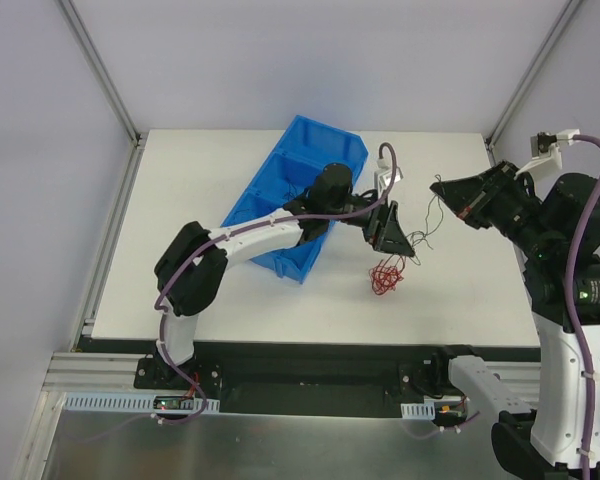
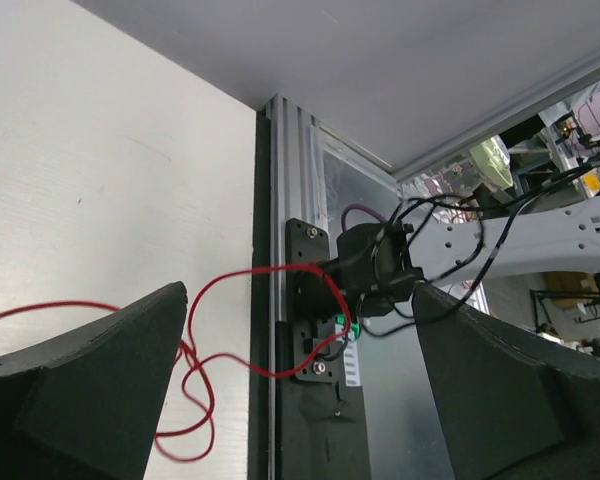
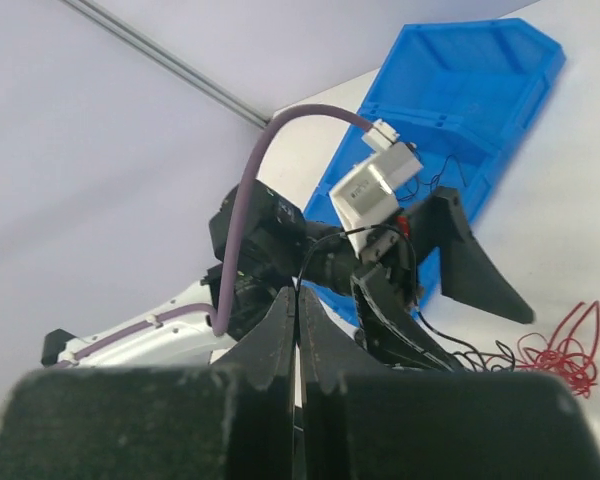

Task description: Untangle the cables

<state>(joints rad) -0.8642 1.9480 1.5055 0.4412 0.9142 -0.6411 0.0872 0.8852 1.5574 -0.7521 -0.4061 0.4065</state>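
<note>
The cables are seen in two parts. A red tangle point(image 1: 385, 275) lies bunched on the white counter point(image 1: 210, 200), just in front of the left tool point(image 1: 392, 235) and near the middle of the surface. From it a long red strand point(image 2: 280, 268) is drawn out in loose loops, which are seen in the left wrist view crossing the gap between that tool's two fingers point(image 2: 90, 380). Thin black strands point(image 1: 426, 228) hang kinked in the air between the two tools, above the counter and just right of the red tangle.

The left tool is held with its jaws spread wide, and nothing is clamped between them; the red strand is seen beyond the gap, not gripped. The right tool point(image 1: 446, 189) is raised above the counter's right side with its jaws pressed fully together. In the right wrist view a black strand point(image 3: 325, 240) is seen rising from the seam between them, so it appears to be pinched there.

A blue bin point(image 1: 310, 150) is set at an angle on the far half of the counter, and the left arm point(image 1: 250, 240) is stretched over its near end. The red tangle is well outside the bin.
</note>
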